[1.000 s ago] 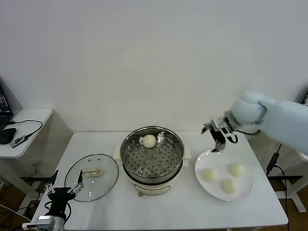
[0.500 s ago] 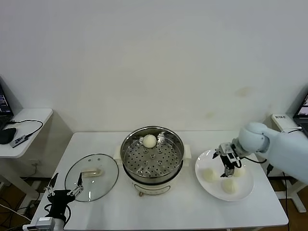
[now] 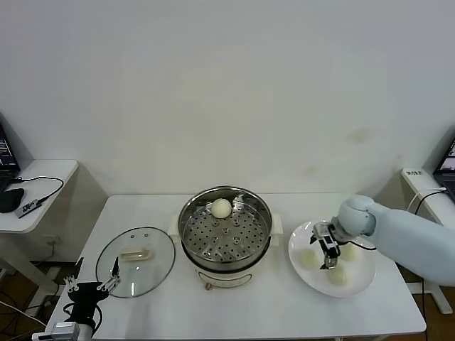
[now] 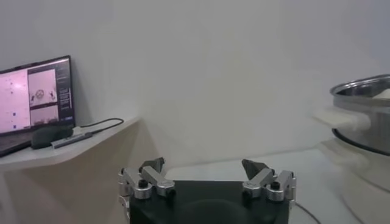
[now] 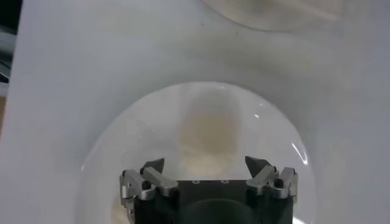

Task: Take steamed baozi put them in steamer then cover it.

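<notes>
The steamer (image 3: 225, 233) stands uncovered mid-table with one baozi (image 3: 221, 207) on its perforated tray, and its glass cover (image 3: 135, 261) lies flat alongside, so there is room for more. Over the white plate (image 3: 362, 279) and its three buns, the right gripper (image 3: 328, 250) hangs jaws wide and empty, seemingly lining up a pick. Its wrist camera shows a bun on the plate between the fingertips, while the left gripper (image 3: 91, 283) idles wide open off the table's near left corner.

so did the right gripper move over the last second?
Yes. The right gripper came down and toward the robot, from above the plate's far rim to low over the buns, open.
</notes>
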